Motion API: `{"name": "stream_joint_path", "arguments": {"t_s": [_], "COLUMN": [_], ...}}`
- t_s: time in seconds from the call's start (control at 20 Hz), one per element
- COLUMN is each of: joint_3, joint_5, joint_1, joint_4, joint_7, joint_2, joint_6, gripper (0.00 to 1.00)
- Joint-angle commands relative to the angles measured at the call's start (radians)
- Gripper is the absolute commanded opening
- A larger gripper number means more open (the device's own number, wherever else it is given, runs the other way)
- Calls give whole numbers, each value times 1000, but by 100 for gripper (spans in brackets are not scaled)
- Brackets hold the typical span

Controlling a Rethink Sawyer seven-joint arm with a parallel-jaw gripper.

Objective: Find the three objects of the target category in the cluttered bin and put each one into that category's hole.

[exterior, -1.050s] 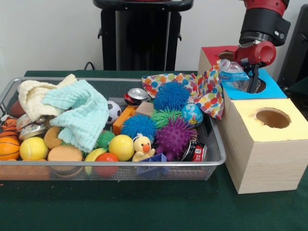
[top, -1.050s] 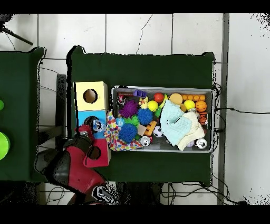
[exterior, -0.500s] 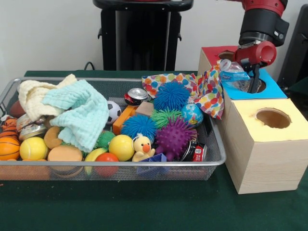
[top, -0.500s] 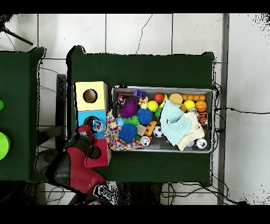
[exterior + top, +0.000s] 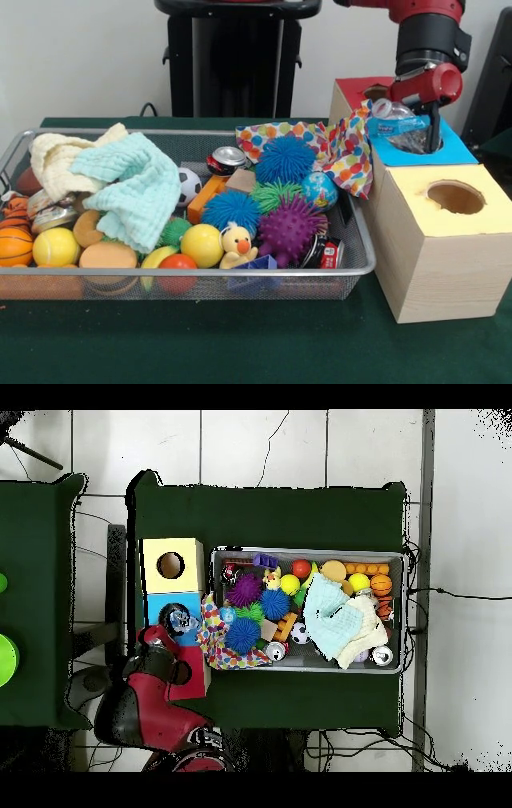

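Crumpled clear plastic bottle (image 5: 398, 122) in tool (image 5: 416, 120)

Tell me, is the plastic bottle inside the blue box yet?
Not yet. The plastic bottle hangs from the gripper above the blue box's hole.

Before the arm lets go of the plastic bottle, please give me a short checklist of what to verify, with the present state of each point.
1. Bottle held: the gripper is shut on the crushed plastic bottle. Ok.
2. Bottle over the blue box's hole: it sits above the blue box, at the hole's left side in the front view; the overhead view also puts it about there. Centring: cannot tell.
3. Hole free: the bottle and gripper hide part of it. Cannot tell.
4. Bottle pointing down to slide in: it lies roughly sideways. Not ok.
5. Polka-dot cloth away from the hole: it hangs by the box's left edge, not on the hole. Ok.
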Motion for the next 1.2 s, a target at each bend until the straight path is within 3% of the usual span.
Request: {"name": "stream_joint_path", "arguments": {"t_s": [0.05,0.2,0.4,0.55,0.75,0.95,1.1,1.2], "joint_3": [72,76,99,134,174,171,140,126], "joint_5": [-28,-80,-46,-36,14,41,-88,-231], "joint_1": [-46,-72,-79,-126,-182,-176,-198,-243], "joint_4": [-103,-119,-122,-103,-32,10,4,-23], "joint_7": [401,391,369,319,153,41,-29,-78], "joint_2": [514,544,566,570,506,426,379,353], "joint_6": [175,137,79,106,226,246,254,301], "gripper": [0,0,0,0,0,0,0,0]}}
